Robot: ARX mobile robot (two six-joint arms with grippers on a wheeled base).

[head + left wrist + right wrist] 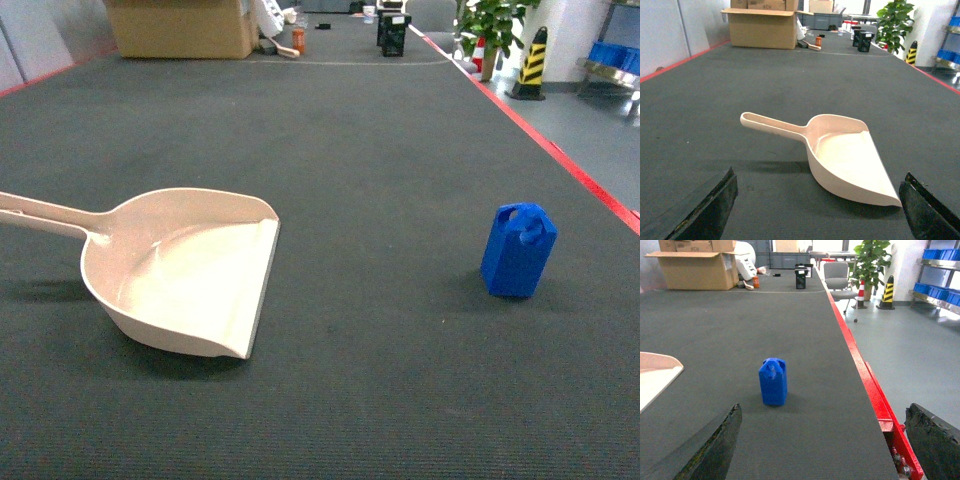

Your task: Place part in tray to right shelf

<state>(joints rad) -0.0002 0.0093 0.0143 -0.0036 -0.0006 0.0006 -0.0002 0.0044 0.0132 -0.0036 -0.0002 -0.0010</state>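
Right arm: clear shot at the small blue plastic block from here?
Probably yes. The small blue plastic block stands upright on the dark mat, dead ahead of the open right gripper, with nothing between them. The cream dustpan-shaped tray lies well off to the left, not touching it.

a warehouse or factory-style workshop, shown by the long dark-matted bench [350,150] edged in red, cardboard box [695,270], striped safety cone [531,62], and metal shelf [940,277] holding blue crates [932,289]
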